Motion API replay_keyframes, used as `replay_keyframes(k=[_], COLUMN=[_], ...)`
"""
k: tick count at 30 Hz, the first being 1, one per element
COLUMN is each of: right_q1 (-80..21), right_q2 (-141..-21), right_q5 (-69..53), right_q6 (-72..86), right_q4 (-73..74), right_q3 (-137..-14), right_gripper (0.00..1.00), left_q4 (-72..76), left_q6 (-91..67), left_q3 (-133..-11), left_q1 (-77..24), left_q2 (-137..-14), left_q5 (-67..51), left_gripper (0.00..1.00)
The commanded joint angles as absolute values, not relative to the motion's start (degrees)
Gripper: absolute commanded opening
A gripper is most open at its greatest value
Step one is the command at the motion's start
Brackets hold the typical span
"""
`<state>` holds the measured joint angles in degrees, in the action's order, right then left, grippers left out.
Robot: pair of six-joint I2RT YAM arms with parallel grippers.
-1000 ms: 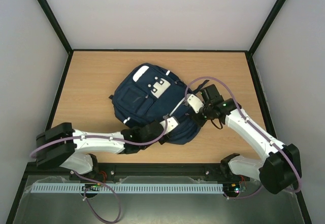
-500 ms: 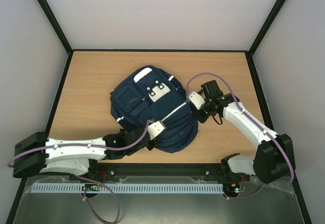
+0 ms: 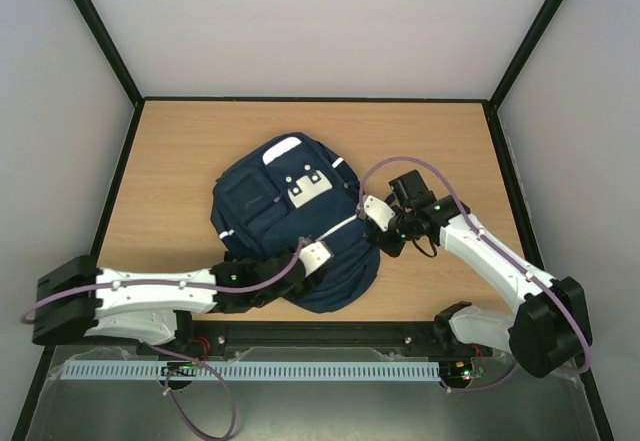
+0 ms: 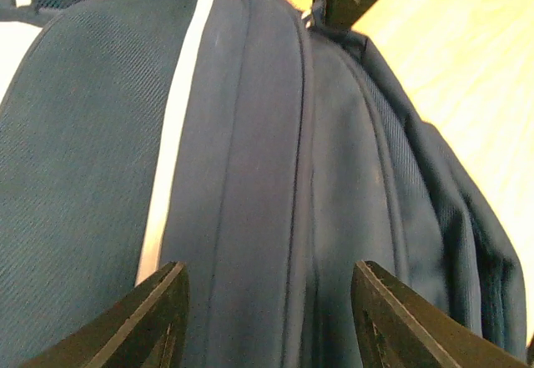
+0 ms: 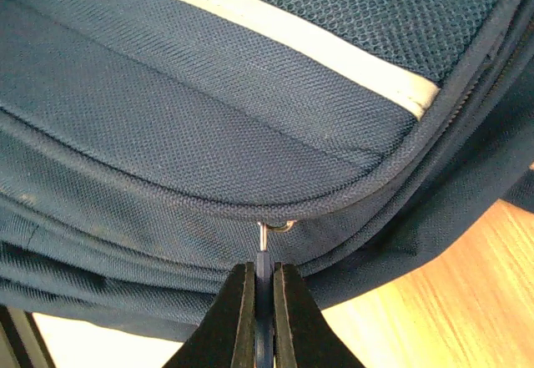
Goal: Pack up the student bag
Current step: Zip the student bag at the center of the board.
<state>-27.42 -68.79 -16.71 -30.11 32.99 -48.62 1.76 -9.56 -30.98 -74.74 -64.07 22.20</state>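
The student bag, navy blue with white stripes and a grey-white buckle patch, lies flat in the middle of the table. My left gripper is at the bag's near right side. In the left wrist view that gripper stands open, its jaws apart over the bag's side seam and holding nothing. My right gripper is at the bag's right edge. In the right wrist view it is shut on the blue zipper pull, which hangs from a small metal ring under the bag's piping.
The wooden table has black rails and grey walls round it. A bare strip of table lies beyond the right arm. Both arm bases sit at the near edge.
My left gripper has opened and let go of the bag's fabric. The bag has slid a little to the left and nearer, and the right gripper has followed it, still shut on the pull.
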Motion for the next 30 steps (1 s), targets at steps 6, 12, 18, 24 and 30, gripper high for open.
replay_keyframes(k=[6,12,18,24,30], right_q1=[-29.01,-28.88,-24.66,-20.79,-20.67], right_q2=[-65.33,-65.25,-68.11,-72.44,-76.83], right_q5=[-21.90,-20.20,-16.49,-16.97,-18.34], right_q6=[-29.42,-30.59,-29.93,-31.50,-29.88], right_q4=[33.41,33.56,30.60,28.82,25.35], right_q3=[-46.62,-46.14,-47.56,-49.79,-52.70], right_gripper=[0.01,0.01,0.01,0.01,0.01], left_q4=[5.92,7.75,6.19,5.28,5.94], left_q6=[-5.66,-5.67,-6.05,-5.61,-2.71], left_q3=[-43.46,-44.06,-42.92,-40.55,-38.33], left_q1=[-72.89,-71.65,-71.75,-72.23,-74.25], left_q2=[-82.68,-84.42,-82.94,-79.65,-77.13], left_q5=[26.93,26.50,24.40,20.70,17.21], left_gripper=[0.46,0.25,0.13,0.10,0.09])
